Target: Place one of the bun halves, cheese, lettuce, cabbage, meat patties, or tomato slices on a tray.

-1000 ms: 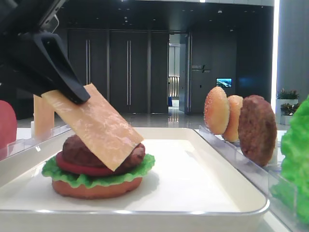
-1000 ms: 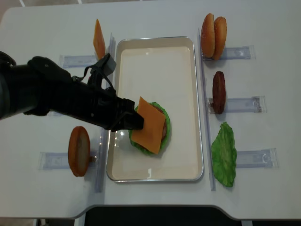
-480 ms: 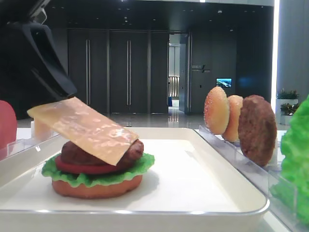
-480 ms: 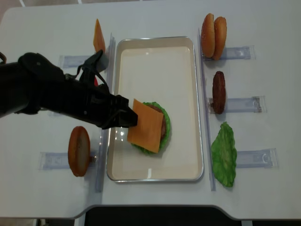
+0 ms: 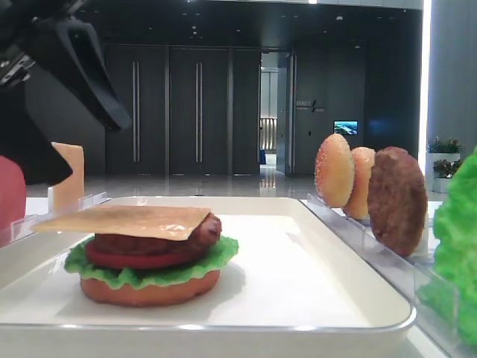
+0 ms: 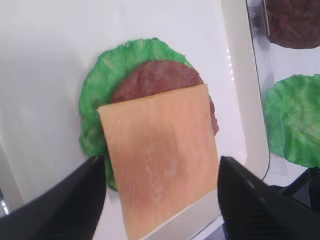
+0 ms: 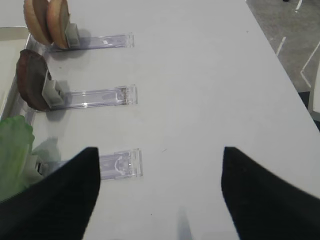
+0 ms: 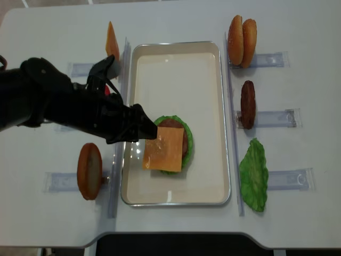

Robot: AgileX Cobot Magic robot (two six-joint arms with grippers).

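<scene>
One slice of cheese [image 8: 163, 149] now lies flat on the stack in the tray [image 8: 205, 176], and I read the placing step as done. From the left: my left gripper [image 8: 139, 127] sits just beside the slice with its jaws spread wide, gripping nothing; the wrist view shows both fingers [image 6: 60, 200] clear of the cheese edges. The slice overhangs the meat patty [image 6: 160, 80] and lettuce [image 6: 95, 110] toward my gripper's side. Further right, the spare bun halves [image 8: 242, 40] stand in their rack. My right gripper [image 7: 160, 195] hangs open over bare table. Next I judge a straight lift away, without dragging the overhang.
</scene>
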